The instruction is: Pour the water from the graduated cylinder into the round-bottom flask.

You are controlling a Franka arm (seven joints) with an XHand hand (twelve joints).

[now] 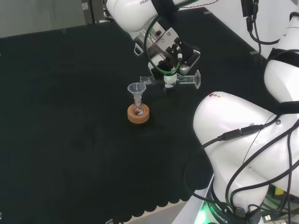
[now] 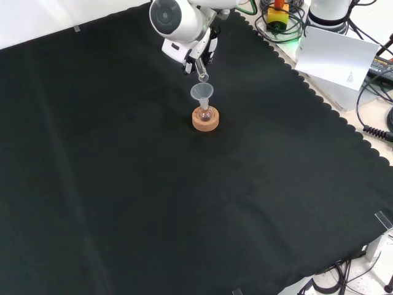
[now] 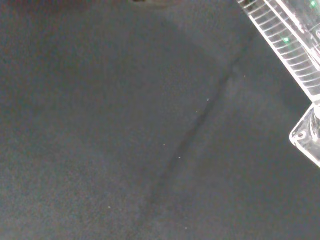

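Observation:
In the head view the hand (image 1: 175, 49) is shut on a clear graduated cylinder (image 1: 184, 80), which lies about level in the air. Its foot points right and its mouth points left, just above and to the right of a clear funnel (image 1: 136, 88). The funnel stands in the neck of a small round-bottom flask (image 1: 138, 110) on a cork ring (image 1: 138, 115). In the front view the hand (image 2: 196, 50) is above the funnel (image 2: 201, 92), with the cylinder's mouth (image 2: 202, 76) close over the funnel's rim, and the flask (image 2: 204, 113) sits in the ring (image 2: 205, 121). The wrist view shows the cylinder's ribbed scale (image 3: 282, 37) and its foot (image 3: 306, 136).
The arm's white links (image 1: 243, 140) stand at the right of the head view. In the front view the cloth's scalloped edge (image 2: 334, 114) runs down the right. Beyond it lie a white sheet (image 2: 338, 55), cables (image 2: 374, 110) and a yellow and red box (image 2: 277, 12).

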